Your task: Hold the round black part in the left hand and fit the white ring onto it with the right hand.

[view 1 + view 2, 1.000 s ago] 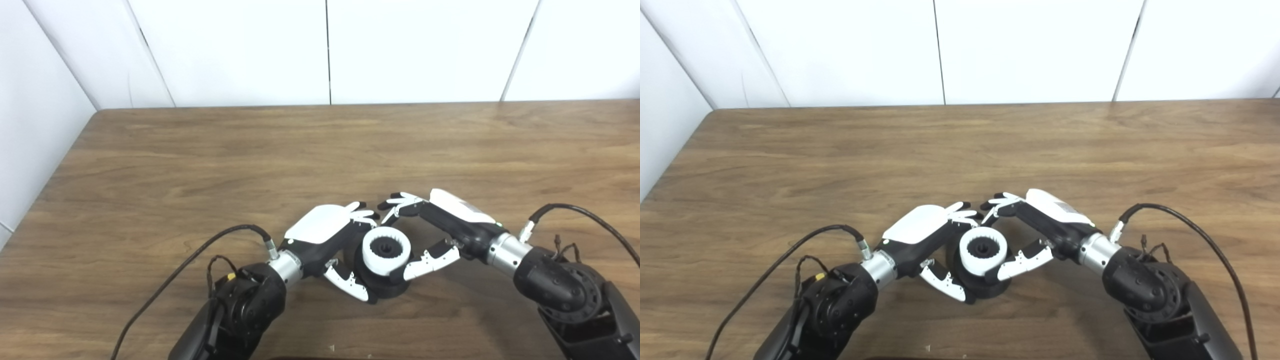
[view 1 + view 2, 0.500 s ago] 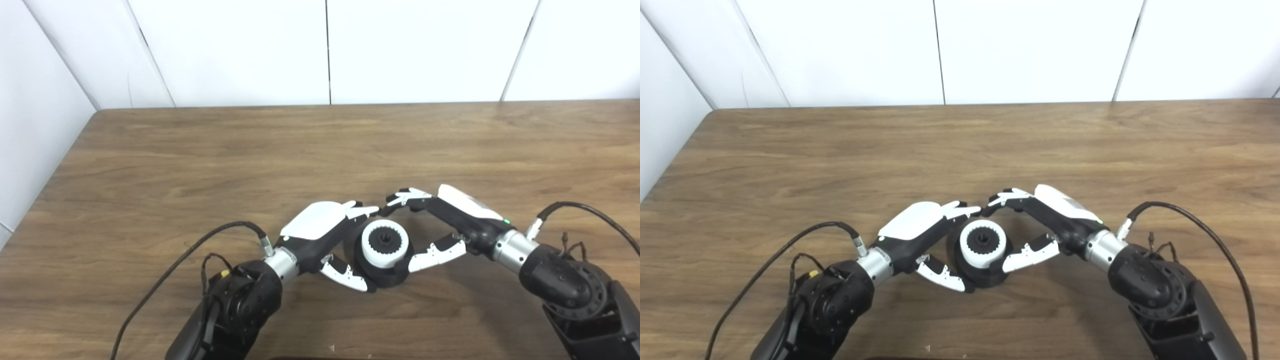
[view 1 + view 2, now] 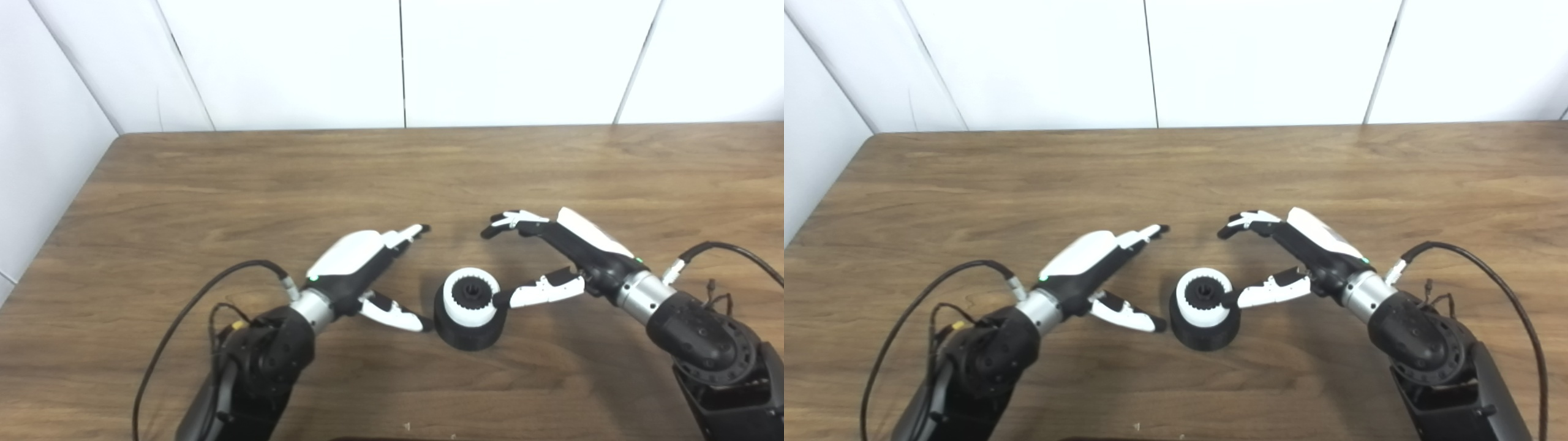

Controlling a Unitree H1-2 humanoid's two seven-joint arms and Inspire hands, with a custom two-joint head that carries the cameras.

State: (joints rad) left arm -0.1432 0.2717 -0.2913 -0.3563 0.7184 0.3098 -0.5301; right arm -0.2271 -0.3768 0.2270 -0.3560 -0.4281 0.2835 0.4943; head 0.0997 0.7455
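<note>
Left hand [image 3: 361,269] is open, empty, just left of the black part [image 3: 468,327]. Right hand [image 3: 560,260] is open too, thumb tip at the white ring [image 3: 470,297], which sits on the part on the table [image 3: 245,184].

Round part [image 3: 468,321] sitting on the table [image 3: 392,177] near its front edge, ring [image 3: 470,296] resting on top of it, left hand [image 3: 367,269] lying to its left, right hand [image 3: 551,257] flanking its right
</note>
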